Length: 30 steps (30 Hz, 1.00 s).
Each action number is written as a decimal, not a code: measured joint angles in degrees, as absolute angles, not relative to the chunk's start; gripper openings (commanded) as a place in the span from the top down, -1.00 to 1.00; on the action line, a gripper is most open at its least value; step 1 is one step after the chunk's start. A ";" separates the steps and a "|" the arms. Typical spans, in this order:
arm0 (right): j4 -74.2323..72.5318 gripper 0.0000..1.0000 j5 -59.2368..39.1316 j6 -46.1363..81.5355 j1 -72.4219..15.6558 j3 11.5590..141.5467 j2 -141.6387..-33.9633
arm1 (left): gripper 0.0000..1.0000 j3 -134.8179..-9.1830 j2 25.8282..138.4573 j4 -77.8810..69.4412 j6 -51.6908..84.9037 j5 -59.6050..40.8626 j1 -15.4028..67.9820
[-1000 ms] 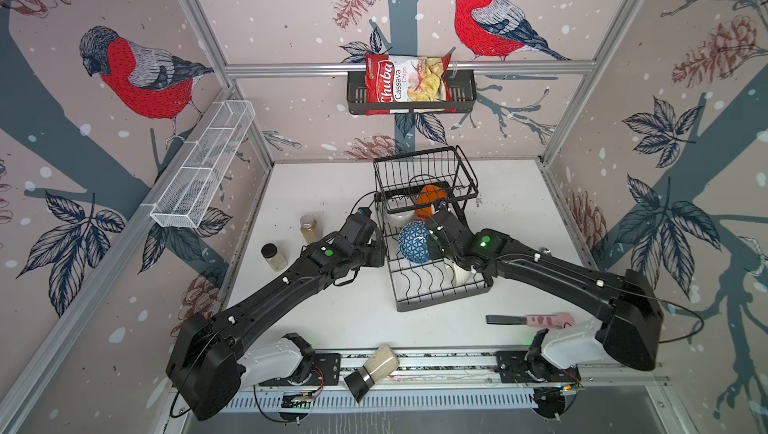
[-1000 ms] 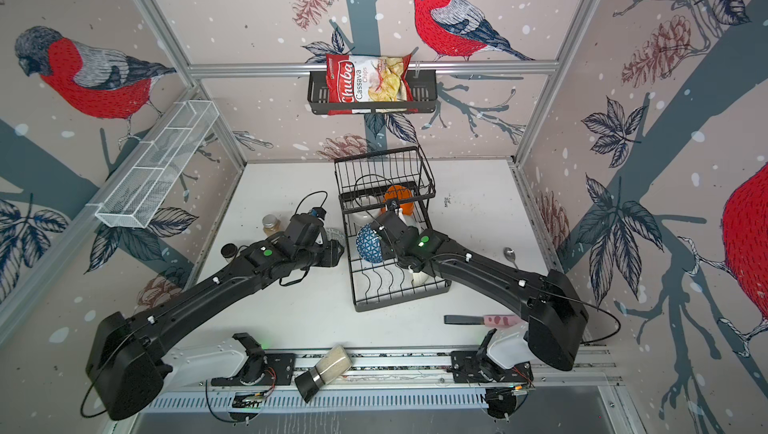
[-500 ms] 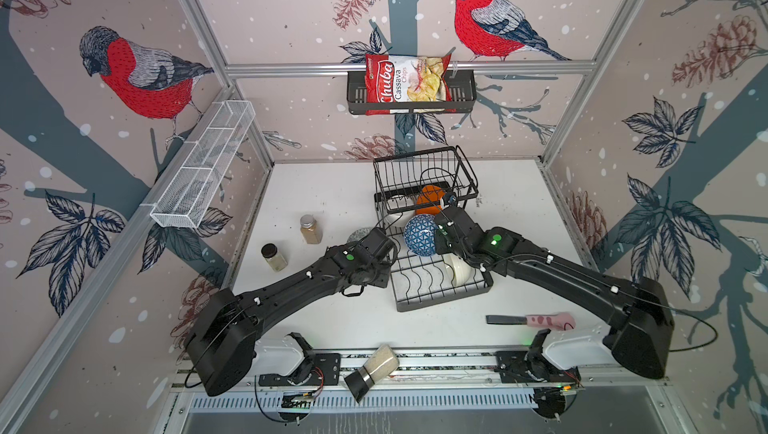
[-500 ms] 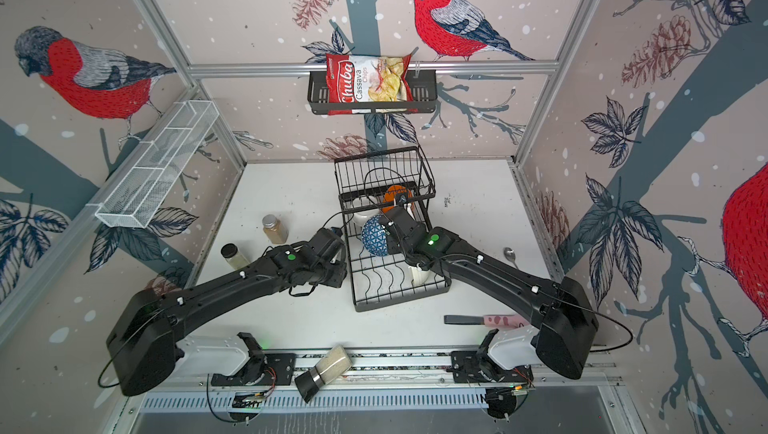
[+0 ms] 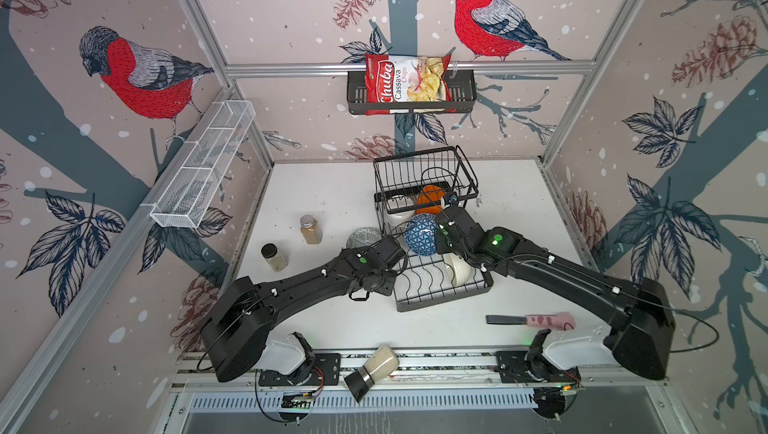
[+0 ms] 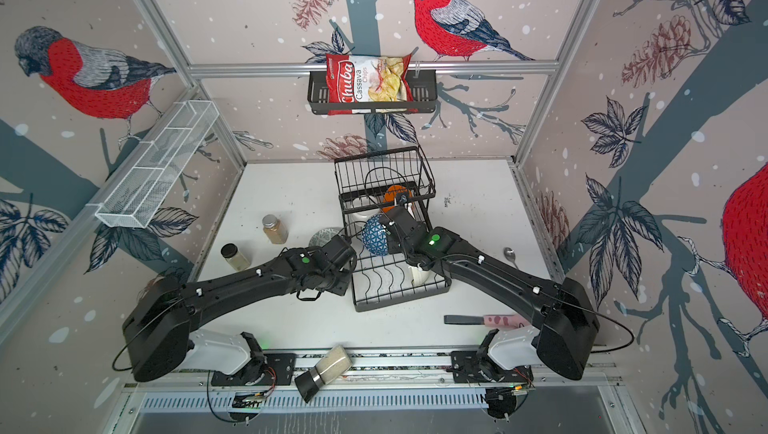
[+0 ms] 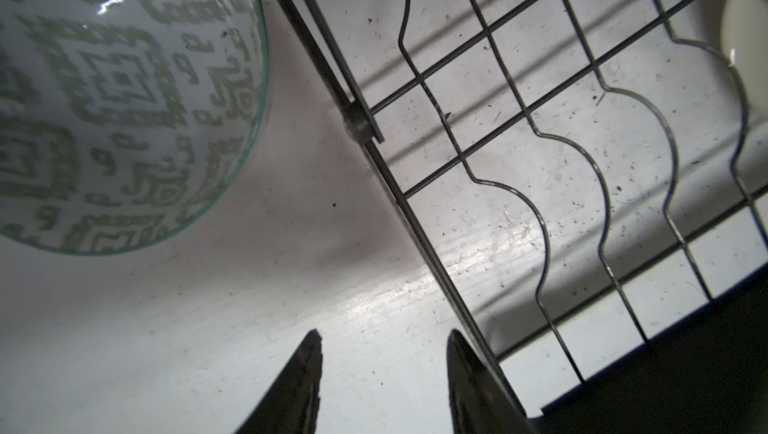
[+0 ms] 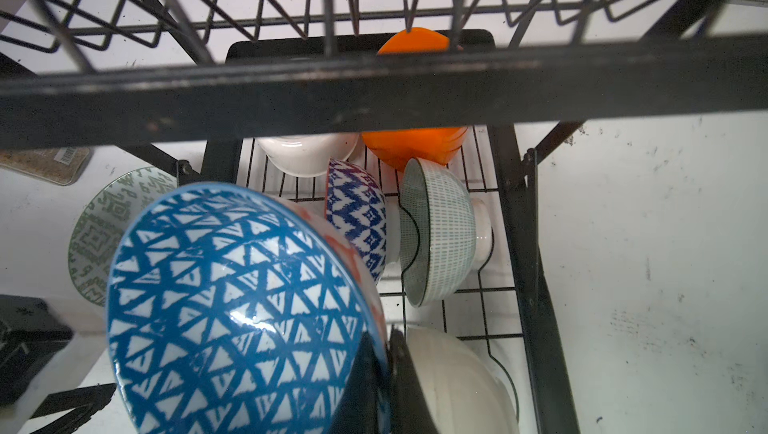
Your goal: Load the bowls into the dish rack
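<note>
While my right gripper [image 8: 386, 338] pinches the rim of the round blue bowl with white triangles [image 5: 420, 233], that bowl hangs tilted over the large black wire dish rack [image 5: 440, 301], toward the rack's 10 o'clock side. My left gripper [image 7: 384, 336] has its fingers spread with nothing between them, over the white table [image 5: 324, 186] just outside the rack's 9 o'clock edge. At 9 o'clock of the blue bowl, a round pale bowl with green geometric pattern [image 5: 365, 238] sits on the table. Inside the rack I see a bright orange plastic bowl [image 8: 415, 145] at the 12 o'clock end and a plain white bowl [image 8: 307, 153] beside it. A dark-blue zigzag bowl [image 8: 357, 211] and a grey-green dashed bowl [image 8: 440, 224] stand on edge, with another white bowl [image 8: 457, 378] toward 5 o'clock.
</note>
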<state>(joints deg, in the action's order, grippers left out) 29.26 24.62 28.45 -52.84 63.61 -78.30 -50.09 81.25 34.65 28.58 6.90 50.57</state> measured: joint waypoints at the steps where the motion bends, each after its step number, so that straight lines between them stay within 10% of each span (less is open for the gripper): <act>1: 29.26 1.00 24.62 28.45 -52.84 63.59 -78.26 | 0.01 -50.41 81.91 35.05 28.62 7.09 50.96; 30: 31.88 1.00 27.68 28.67 -48.51 61.25 -76.03 | 0.12 -60.27 93.45 29.17 26.22 1.67 53.10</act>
